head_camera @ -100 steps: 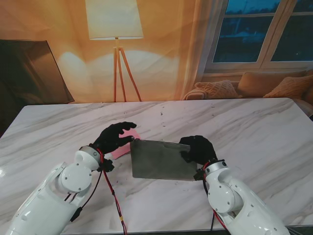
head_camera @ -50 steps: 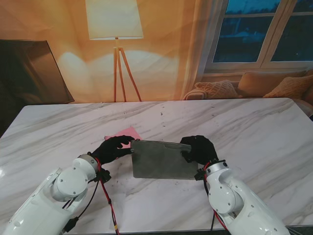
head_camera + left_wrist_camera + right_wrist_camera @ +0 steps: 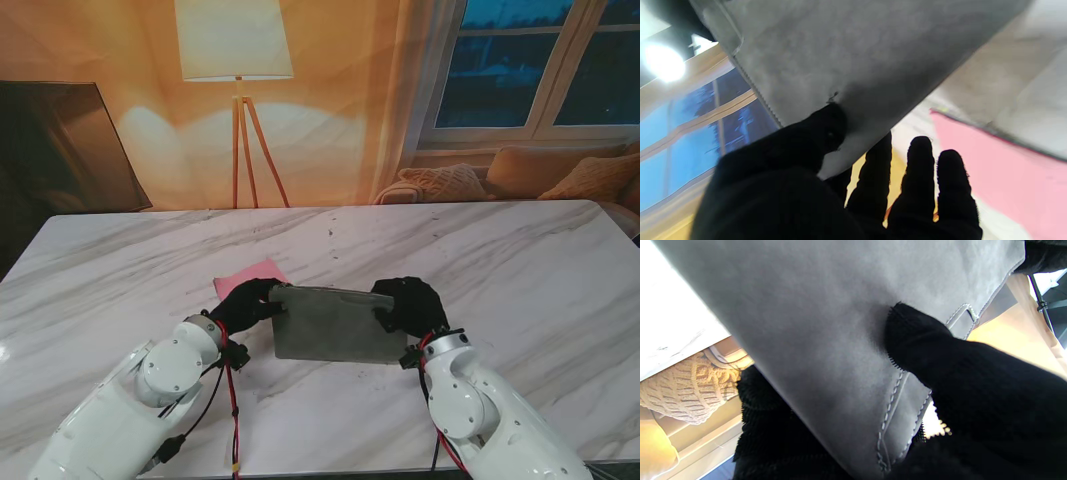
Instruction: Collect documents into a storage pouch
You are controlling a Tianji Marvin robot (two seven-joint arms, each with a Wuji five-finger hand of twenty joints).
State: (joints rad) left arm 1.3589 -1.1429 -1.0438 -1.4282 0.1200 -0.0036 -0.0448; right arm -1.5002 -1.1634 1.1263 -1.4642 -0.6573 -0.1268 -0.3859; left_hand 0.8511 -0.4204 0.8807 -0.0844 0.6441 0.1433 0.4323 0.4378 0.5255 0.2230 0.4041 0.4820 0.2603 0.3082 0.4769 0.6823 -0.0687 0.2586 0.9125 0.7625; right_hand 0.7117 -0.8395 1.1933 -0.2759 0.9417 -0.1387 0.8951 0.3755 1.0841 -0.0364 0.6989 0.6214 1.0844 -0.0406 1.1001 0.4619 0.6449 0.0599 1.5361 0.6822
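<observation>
From the stand, the grey pouch (image 3: 335, 325) is held between left hand (image 3: 250, 303) and right hand (image 3: 408, 304), above the bench (image 3: 500, 260); a pink document (image 3: 245, 275) lies just left of centre. At the left wrist, fingers (image 3: 826, 128) pinch soft felt. At the right wrist, the stitched edge is gripped; it likely flexes, so edges suit holding.

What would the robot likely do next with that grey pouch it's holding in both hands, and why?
Probably part the pouch's mouth, then go for the pink document. Both the left hand and right hand pinch the grey pouch by its ends, so neither is free, and the pink sheet lies flat on the marble table outside it.
</observation>
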